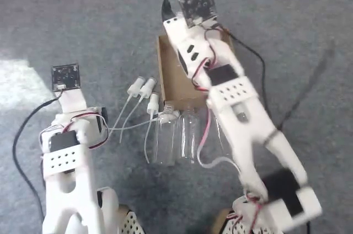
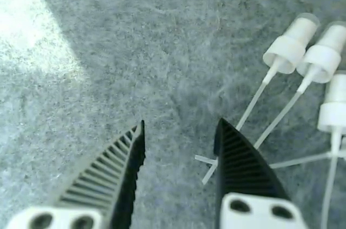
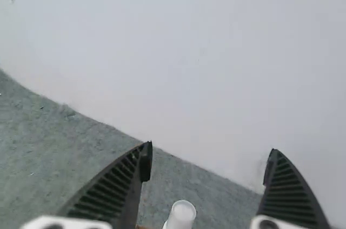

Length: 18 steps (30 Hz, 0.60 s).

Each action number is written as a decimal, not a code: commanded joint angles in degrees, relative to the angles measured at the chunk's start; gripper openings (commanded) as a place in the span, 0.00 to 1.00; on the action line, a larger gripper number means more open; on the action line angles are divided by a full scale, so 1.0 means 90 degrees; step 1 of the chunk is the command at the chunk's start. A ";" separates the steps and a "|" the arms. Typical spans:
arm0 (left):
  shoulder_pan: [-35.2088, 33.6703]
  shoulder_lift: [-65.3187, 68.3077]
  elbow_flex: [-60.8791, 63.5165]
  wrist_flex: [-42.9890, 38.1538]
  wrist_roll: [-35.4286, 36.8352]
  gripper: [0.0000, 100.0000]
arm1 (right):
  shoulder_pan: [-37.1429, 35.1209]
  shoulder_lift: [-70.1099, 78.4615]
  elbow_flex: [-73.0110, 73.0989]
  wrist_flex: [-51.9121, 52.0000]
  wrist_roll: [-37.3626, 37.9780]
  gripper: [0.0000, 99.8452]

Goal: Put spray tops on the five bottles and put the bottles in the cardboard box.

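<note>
Boxing, seemingly: your right gripper [image 3: 210, 152] gapes over the cardboard box [image 1: 163, 64]; your released left gripper [image 2: 181, 125] next needs a spray top [image 2: 289, 49].

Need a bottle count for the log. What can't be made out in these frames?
1. High view: the right arm covers most of the cardboard box; its contents can't be counted.
2. High view: two bottles show clear; any further ones beside them are under that arm.
3. Right wrist view: a spray top is cut off by the frame edge; what it sits on is unseen.
</note>
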 commanded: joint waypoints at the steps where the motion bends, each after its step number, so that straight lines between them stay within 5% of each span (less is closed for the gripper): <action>1: 0.0039 -0.0195 -0.0034 -0.0195 -0.0020 0.20 | 0.0024 -0.1832 -0.0420 0.2164 0.0049 0.29; 13: 0.0049 -0.0195 -0.0024 -0.0195 -0.0020 0.20 | 0.0298 -0.4205 -0.0020 0.7507 0.0049 0.29; 18: 0.0049 -0.0156 -0.0024 -0.0195 -0.0020 0.20 | 0.1441 -0.4205 0.1074 0.7790 0.0039 0.29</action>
